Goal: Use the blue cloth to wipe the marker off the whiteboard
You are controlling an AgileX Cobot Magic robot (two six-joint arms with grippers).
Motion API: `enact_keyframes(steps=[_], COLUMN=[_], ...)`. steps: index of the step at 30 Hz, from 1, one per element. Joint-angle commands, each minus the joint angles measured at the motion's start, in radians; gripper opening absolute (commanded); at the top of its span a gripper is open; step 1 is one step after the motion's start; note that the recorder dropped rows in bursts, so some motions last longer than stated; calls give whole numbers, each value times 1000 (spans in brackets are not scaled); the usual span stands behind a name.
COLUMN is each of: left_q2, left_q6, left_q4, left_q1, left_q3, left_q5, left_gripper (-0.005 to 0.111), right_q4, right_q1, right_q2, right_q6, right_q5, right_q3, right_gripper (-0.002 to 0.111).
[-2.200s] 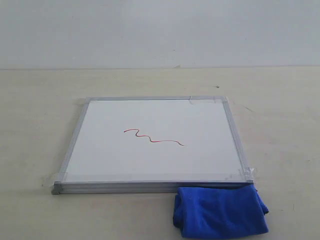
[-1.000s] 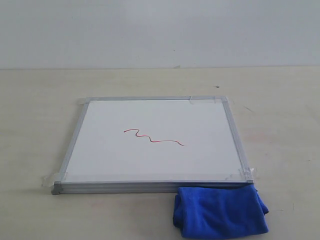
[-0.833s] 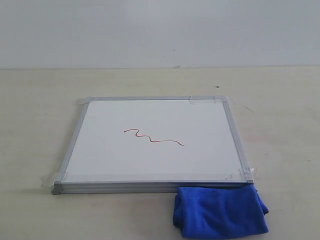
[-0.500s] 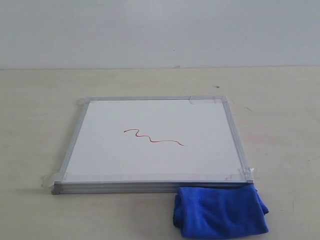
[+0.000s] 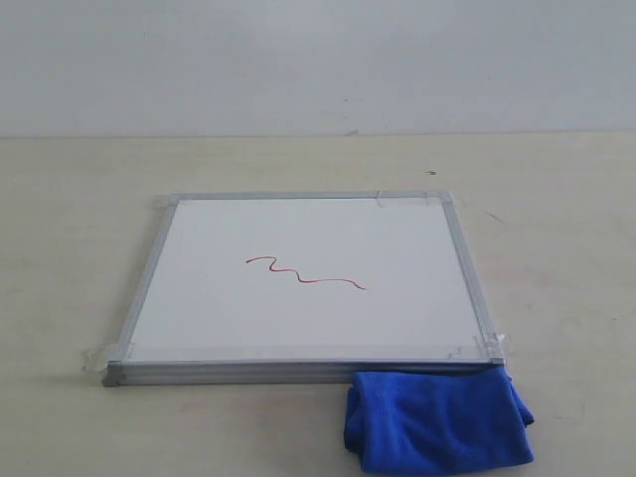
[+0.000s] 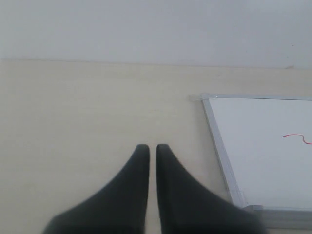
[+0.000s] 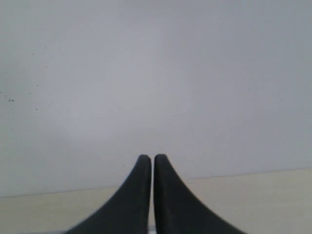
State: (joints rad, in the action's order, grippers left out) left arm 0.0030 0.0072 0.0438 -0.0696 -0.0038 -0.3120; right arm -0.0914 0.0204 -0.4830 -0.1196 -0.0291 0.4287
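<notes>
The whiteboard [image 5: 308, 328] lies flat on the table, silver-framed, with clear tape at its corners. A thin red marker squiggle [image 5: 304, 274] runs across its middle. The blue cloth [image 5: 437, 422] sits bunched on the table, touching the board's near right edge. No gripper shows in the exterior view. In the left wrist view my left gripper [image 6: 149, 147] is shut with nothing in it, over bare table beside the whiteboard [image 6: 253, 141]; the end of the marker squiggle [image 6: 297, 139] shows there. My right gripper [image 7: 147, 158] is shut and empty, facing the wall.
A pale beige table [image 5: 70, 248] stretches around the board on all sides. A plain white wall [image 5: 318, 60] stands behind the table's far edge.
</notes>
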Motion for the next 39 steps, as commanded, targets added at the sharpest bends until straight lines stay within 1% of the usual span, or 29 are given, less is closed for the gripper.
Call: enact_keyframes(steps=[1,2,4,5,8,11,16,20,26,31,33,38,39], left_q2=[-3,-3,-3,-3,-3,-3,-3,-3,-3,-3,-3,-3,-3], left_q6=[0,0,0,0,0,0,0,0,0,0,0,0,0], left_q4=[-3,-3,-3,-3,-3,-3,-3,-3,-3,-3,-3,-3,-3], left_q1=[-1,-1,-1,-1,-1,-1,-1,-1,-1,-1,-1,-1,-1], left_q3=[4,4,4,4,4,4,4,4,4,4,4,4,4], left_q5=[13,13,13,13,13,13,13,13,13,13,13,13,13], left_gripper=[5,5,5,5,5,5,5,5,5,5,5,5,5], right_q4=[1,1,1,1,1,1,-3,-3,-8,-8,-10,-18,-20], right_q1=[0,1,36,87,177,260,374,443,513,537,537,537,537], right_q2=[-153,-191,-300,-363,-455,-536,-671,-788,-934,-1037,-1068,-1114,-1121], right_q6=[31,65,203,318,509,630,687,730,723,723,720,657,641], right_q5=[17,37,115,207,350,464,715,876,911,914,918,930,931], right_q3=[27,42,109,168,270,366,507,558,560,560,560,560,560], right_gripper=[0,0,0,0,0,0,0,0,0,1,9,46,51])
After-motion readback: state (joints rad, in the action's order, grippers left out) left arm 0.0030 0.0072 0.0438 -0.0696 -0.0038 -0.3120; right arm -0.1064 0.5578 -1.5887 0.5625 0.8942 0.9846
